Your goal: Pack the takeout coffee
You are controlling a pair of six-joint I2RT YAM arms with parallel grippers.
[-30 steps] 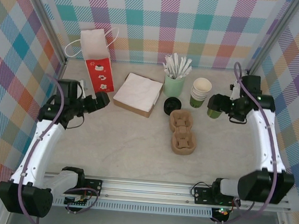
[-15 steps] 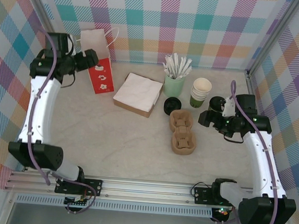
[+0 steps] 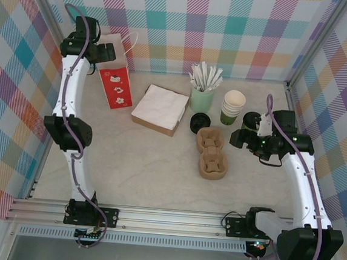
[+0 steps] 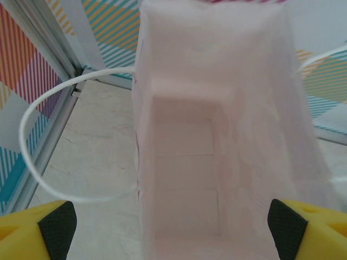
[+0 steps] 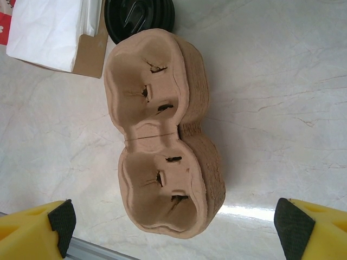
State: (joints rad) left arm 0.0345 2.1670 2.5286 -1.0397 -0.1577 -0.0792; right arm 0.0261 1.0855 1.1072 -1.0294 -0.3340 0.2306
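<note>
Right gripper (image 5: 178, 230): jaws spread wide, released, holding nothing, poised above the pulp cup carrier (image 5: 162, 135). Black lid (image 5: 140, 16): just beside the carrier's rear end. Takeout coffee (image 3: 251, 120): lidded, upright on the table (image 3: 146, 164), behind and right of the carrier, beside the stack of green cups (image 3: 232, 108). Left gripper (image 4: 172, 230): released, over the open paper bag (image 4: 217, 108), well left of the carrier.

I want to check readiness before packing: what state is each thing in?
Paper bag, upright, open, empty.
Cup carrier, both wells empty.
Takeout coffee, upright, lidded, not held.
Cup stack, upright, lidless.
Left gripper, open, at the bag's mouth.
Right gripper, open, empty.
</note>
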